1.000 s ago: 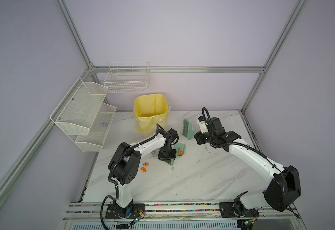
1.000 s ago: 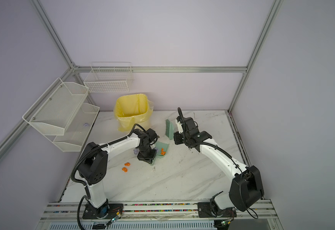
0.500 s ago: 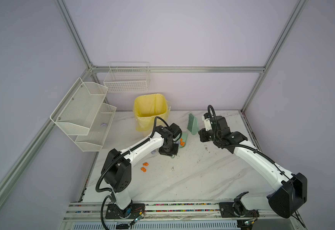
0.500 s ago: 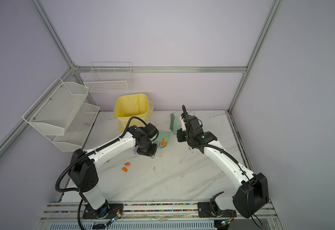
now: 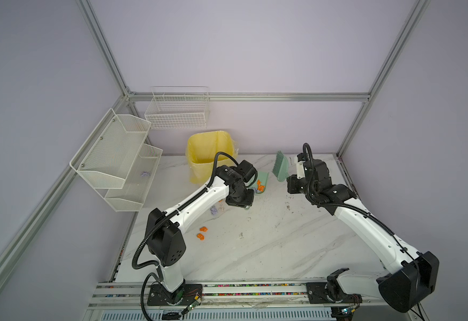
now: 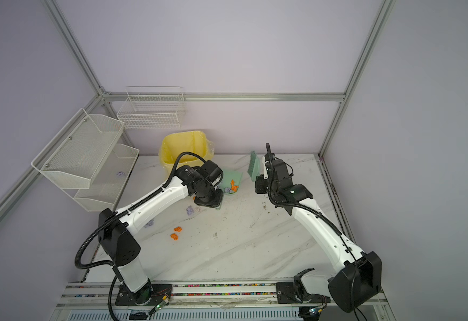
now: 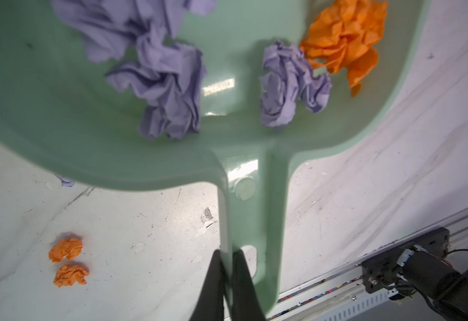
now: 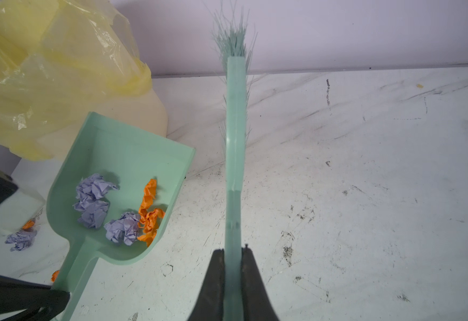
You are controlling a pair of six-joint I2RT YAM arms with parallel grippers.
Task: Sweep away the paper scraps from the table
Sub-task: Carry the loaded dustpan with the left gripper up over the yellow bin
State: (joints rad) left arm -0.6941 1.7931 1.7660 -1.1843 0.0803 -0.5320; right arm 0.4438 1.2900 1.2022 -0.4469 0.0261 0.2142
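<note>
paper scraps [image 8: 92, 203] split: lilac and orange wads in the dustpan [image 8: 127, 150], an orange pair [image 5: 202, 233] plus lilac bits [image 5: 213, 211] loose on the bench [image 5: 269, 250] at 8 o'clock of it; left tool [image 7: 226, 259] clamped on dustpan handle, right tool [image 8: 234, 254] clamped on brush [image 8: 235, 139]; bin [image 5: 199, 171] sits 10 o'clock of the dustpan, left arm nearer; dustpan runs 7-to-1, mouth at 1; left arm hides handle, maybe more scraps, in both top views

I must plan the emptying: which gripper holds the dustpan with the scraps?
The left gripper: it is shut on the handle of the dustpan, which carries lilac and orange scraps. The right gripper is shut on the brush instead.
</note>
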